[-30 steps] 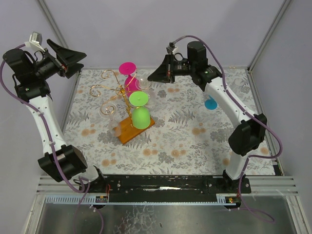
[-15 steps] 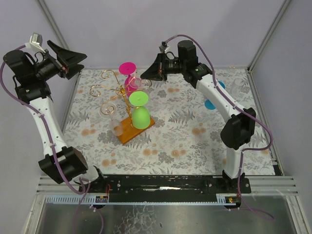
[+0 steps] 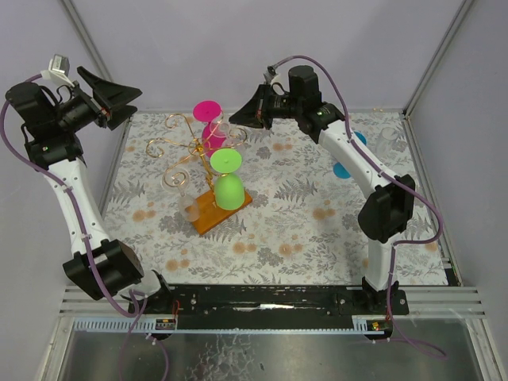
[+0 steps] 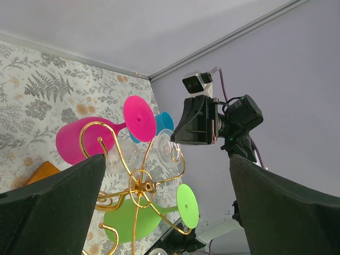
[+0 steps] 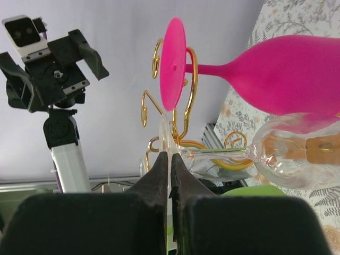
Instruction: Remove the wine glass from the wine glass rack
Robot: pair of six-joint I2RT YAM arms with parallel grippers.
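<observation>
Right hand (image 5: 170,159) pinched shut at clear glass (image 5: 289,159) foot.
Grip unclear; glass barely visible from above; left hand (image 3: 127,103) wide open.

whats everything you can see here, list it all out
rack: one, gold wire on an orange-brown wooden base, middle-left of the table
pink glass: one, hanging on the far side of the rack
green glass: one, hanging on the near-right side of the rack
clear glasses: two, see-through, hanging on the rack
blue glass: one, on the table at the right, partly behind the right arm
tablecloth: one, grey leaves with orange flowers, covering the table
left pincer: one, black, open, raised over the far-left corner
right pincer: one, black, shut, tips at a clear glass's foot
</observation>
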